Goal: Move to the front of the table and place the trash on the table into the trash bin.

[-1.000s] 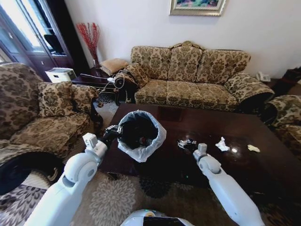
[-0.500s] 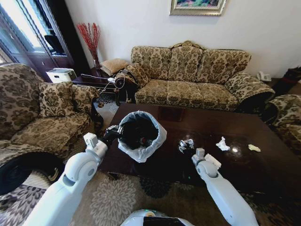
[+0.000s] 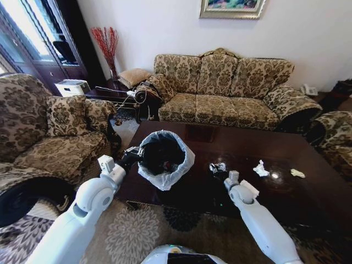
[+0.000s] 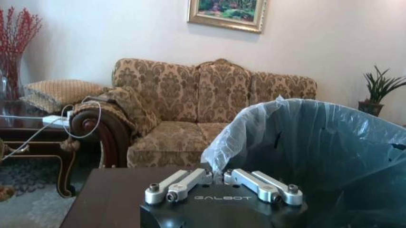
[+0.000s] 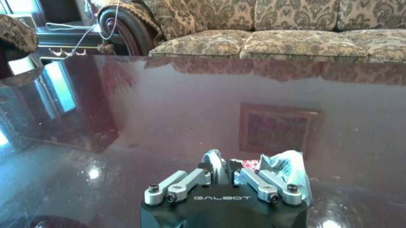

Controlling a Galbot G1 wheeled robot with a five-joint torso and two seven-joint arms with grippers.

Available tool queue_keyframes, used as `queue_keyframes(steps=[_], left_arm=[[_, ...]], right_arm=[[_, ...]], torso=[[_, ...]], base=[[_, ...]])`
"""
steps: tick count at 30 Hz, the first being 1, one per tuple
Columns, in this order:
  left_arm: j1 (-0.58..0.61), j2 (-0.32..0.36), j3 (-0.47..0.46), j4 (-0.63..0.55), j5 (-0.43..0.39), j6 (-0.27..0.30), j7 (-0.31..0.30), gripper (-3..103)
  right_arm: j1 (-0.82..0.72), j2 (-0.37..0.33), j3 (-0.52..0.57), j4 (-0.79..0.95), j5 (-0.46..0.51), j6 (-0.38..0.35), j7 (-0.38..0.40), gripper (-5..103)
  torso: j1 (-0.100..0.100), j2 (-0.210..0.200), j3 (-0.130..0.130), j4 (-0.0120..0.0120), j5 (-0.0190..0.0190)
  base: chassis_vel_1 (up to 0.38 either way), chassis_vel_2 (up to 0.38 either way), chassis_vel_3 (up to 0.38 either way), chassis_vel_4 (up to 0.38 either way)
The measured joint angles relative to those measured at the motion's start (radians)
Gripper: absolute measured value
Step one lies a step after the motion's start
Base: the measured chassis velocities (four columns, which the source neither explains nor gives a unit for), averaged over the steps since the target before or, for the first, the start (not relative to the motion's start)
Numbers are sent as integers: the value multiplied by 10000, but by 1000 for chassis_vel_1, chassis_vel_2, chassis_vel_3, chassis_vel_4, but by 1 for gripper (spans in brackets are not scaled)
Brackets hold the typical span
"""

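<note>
Steadying the trash bin [image 3: 164,157] by its bag rim near the table's [image 3: 308,203] left edge, the left gripper [image 4: 222,183] pinches plastic while the right gripper [image 5: 223,176] clamps a crumpled wrapper [image 5: 284,166] mid-table for dumping.

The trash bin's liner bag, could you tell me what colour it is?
Translucent whitish, over the black trash bin; head view shows it best.

The table [image 3: 308,209] lies mostly bare; the trash bin [image 3: 164,157] blocks its nine o'clock side, while white papers [image 3: 260,168] sit toward three o'clock.
</note>
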Motion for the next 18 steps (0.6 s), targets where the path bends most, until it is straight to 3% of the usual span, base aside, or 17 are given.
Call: queue_keyframes(steps=[9,16,18], left_arm=[[63,-22,0,-87,14,0,-8,3],[17,-93,137,-68,38,76,-61,3],[-74,-157,218,37,48,111,-79,3]], right_arm=[[-125,-28,169,579,53,173,223,9],[-10,-1128,119,3710,48,563,685,9],[499,-1736,-43,5173,837,319,1050,9]], torso=[[1,-2,2,-1,6],[0,-2,1,-3,3],[0,-1,0,0,2]], base=[[0,0,0,0],[0,0,0,0],[0,0,0,0]])
